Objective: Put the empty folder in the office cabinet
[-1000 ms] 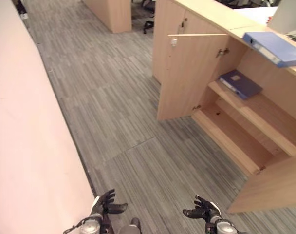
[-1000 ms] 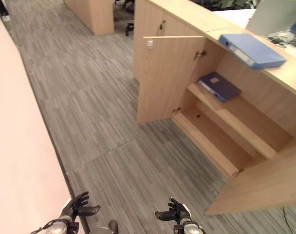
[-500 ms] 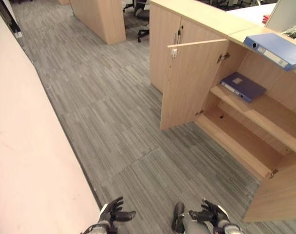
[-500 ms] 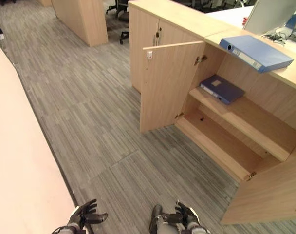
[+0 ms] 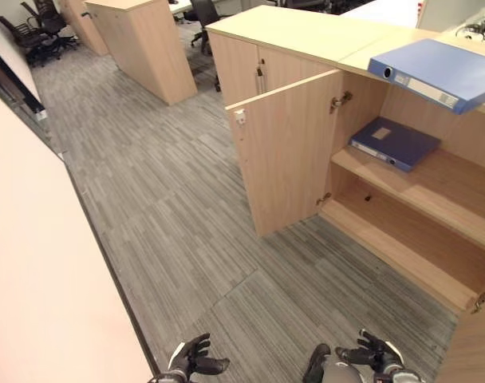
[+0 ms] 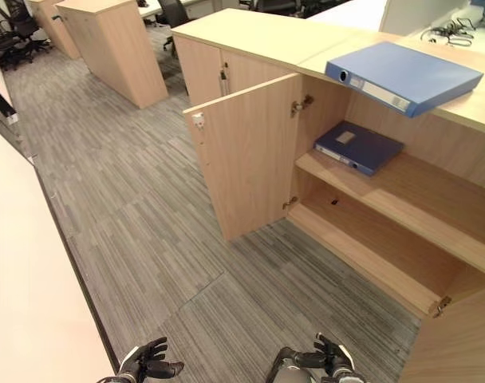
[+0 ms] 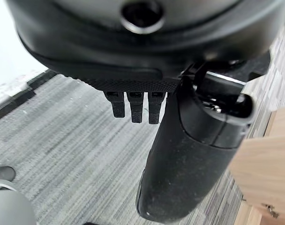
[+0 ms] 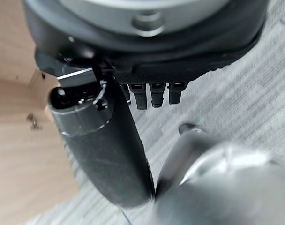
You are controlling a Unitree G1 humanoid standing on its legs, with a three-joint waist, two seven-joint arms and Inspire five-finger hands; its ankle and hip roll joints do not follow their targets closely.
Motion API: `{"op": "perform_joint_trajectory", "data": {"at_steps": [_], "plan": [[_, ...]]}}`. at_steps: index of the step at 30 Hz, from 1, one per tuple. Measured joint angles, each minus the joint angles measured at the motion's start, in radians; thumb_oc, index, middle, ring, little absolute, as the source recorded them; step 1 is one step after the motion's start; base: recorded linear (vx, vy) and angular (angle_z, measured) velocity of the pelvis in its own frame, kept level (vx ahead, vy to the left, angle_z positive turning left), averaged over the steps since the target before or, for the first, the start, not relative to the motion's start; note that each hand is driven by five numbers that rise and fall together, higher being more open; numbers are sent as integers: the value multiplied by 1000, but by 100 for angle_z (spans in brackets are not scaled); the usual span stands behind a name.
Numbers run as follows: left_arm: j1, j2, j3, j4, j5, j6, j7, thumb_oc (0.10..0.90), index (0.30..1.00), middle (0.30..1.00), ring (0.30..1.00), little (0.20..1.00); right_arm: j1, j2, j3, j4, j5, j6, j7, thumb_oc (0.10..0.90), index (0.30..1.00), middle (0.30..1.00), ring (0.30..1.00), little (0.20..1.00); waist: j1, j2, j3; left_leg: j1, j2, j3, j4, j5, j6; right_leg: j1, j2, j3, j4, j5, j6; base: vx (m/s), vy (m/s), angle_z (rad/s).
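Note:
A light blue folder (image 5: 439, 74) lies flat on top of the wooden office cabinet (image 5: 306, 32), at the right. The cabinet door (image 5: 286, 152) stands open, showing two shelves. A darker blue folder (image 5: 394, 144) rests on the upper shelf (image 5: 434, 187); the lower shelf (image 5: 402, 239) is bare. My left hand (image 5: 191, 359) hangs low over the floor at the bottom left, open and holding nothing. My right hand (image 5: 374, 355) hangs at the bottom right, likewise open and holding nothing. Both are far from the folders. In the wrist views, the left hand (image 7: 180, 159) and right hand (image 8: 105, 150) have relaxed fingers over the carpet.
Grey striped carpet (image 5: 171, 207) covers the floor before the cabinet. A pale wall (image 5: 35, 271) runs along the left. Another wooden cabinet (image 5: 143, 44) stands at the back, with office chairs (image 5: 35, 28) behind it. A second open door (image 6: 458, 343) juts out at the lower right.
The whole picture has shifted: the camera has moved closer to the cabinet and turned, so the cabinet looks larger. Both hands stay low and open, holding nothing.

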Motion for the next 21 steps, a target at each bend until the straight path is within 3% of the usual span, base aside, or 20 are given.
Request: {"op": "perform_joint_trajectory", "data": {"at_steps": [1,3,4,5,6,7,8,9,10,11,12,13,14,15,16,17,19,21], "plan": [[9,-1,0,17,0,-1,-1,800,900,900,900,900,-6,1,5,3,0,0,1,800,900,900,900,900,-1,11,-6,-23,29,0,64,25,-25,11,43,3,-17,-16,-2,432,-525,-52],[17,-1,7,44,-1,6,1,800,900,900,900,900,-17,5,38,2,0,0,3,800,900,900,900,900,3,2,-5,-57,60,2,186,87,-45,41,87,4,-38,-43,-45,265,-336,-93],[26,-1,10,61,-2,13,0,800,900,900,900,900,-19,9,62,-5,0,-2,8,800,900,900,900,900,19,-14,-7,-94,77,-2,309,148,-38,59,113,50,-61,-33,-76,305,-348,-119],[25,-1,6,52,-2,14,-2,800,900,900,900,900,-22,11,69,-9,0,-4,10,800,900,900,900,900,16,-26,-8,-141,79,-9,385,153,-39,70,136,87,-84,-36,-89,536,-530,-143],[18,-6,37,39,-7,17,1,800,900,900,900,900,-43,16,97,-7,-1,5,11,800,900,900,900,900,11,-56,-6,-173,48,-9,411,369,-48,95,165,122,-76,-55,-103,426,-411,-175],[39,3,47,34,-19,17,12,800,900,900,900,900,-46,23,140,-13,-4,-4,18,800,900,900,900,900,31,-86,-14,-184,55,33,480,477,37,133,167,60,-151,-69,-107,381,-276,-183],[4,17,42,37,-20,13,17,800,900,900,900,900,-49,45,146,-1,-22,-9,17,800,900,900,900,900,5,-98,-16,-295,102,18,684,391,-30,246,204,49,-278,-33,-117,516,-143,-142],[-11,16,40,15,-20,-6,17,800,900,900,900,900,-44,38,155,4,-26,0,19,800,900,900,900,900,-2,-110,-15,-342,105,12,706,376,-46,291,204,56,-303,-34,-103,519,-141,-54],[-18,17,18,-11,-22,-5,20,800,900,900,900,900,-34,32,157,-1,-33,4,19,800,900,900,900,900,-13,-121,-17,-398,86,-19,715,320,-27,323,213,127,-332,-48,-102,563,-46,-83],[-19,18,-12,-24,-22,-12,18,800,900,900,900,900,-41,29,147,3,-34,3,18,800,900,900,900,900,30,-107,-24,-425,82,-5,692,183,61,342,220,179,-351,-31,-90,200,17,-109],[-22,15,-13,-22,-21,-18,16,800,900,900,900,900,-60,27,154,2,-34,0,18,800,900,900,900,900,30,-108,-24,-463,72,6,677,177,56,354,214,189,-355,-33,-84,226,83,-112],[-22,12,-16,-24,-22,-8,18,800,900,900,900,900,-60,28,153,-9,-35,-2,19,800,900,900,900,900,4,-119,-23,-514,60,-17,648,142,53,376,218,236,-384,-31,-79,175,174,-90],[-22,11,-27,-29,-21,-7,18,800,900,900,900,900,-70,34,158,-11,-36,-1,18,800,900,900,900,900,21,-130,-18,-536,17,-23,486,88,99,398,214,312,-410,-25,-72,256,203,-97],[-17,7,-29,-28,-20,-6,19,800,900,900,900,900,-76,34,168,-12,-36,-2,18,800,900,900,900,900,30,-132,-19,-534,-18,-55,349,65,122,414,209,348,-437,-10,-57,228,137,-142],[-17,6,-20,-30,-26,-4,17,800,900,900,900,900,-85,33,182,-14,-37,-4,19,800,900,900,900,900,43,-132,-17,-541,-51,-101,196,62,134,431,208,385,-468,7,-34,231,78,-149],[-17,7,-23,-24,-20,-3,20,800,900,900,900,900,-84,30,205,-15,-39,-5,20,800,900,900,900,900,49,-124,-13,-551,-97,-179,-33,106,145,462,211,415,-486,9,-19,206,58,-124],[-19,6,-37,-23,-21,-7,22,800,900,900,900,900,-46,23,234,-9,-42,-3,19,800,900,900,900,900,48,-112,-10,-574,-151,-279,-156,182,169,533,213,425,-511,-13,19,219,52,-106],[-1,-1,-46,-23,-22,-10,24,800,900,900,900,900,-18,9,246,-12,-58,-5,20,800,900,900,900,900,53,-70,-20,-600,-148,-279,-84,312,219,572,242,450,-514,-46,45,121,29,-103]]}}
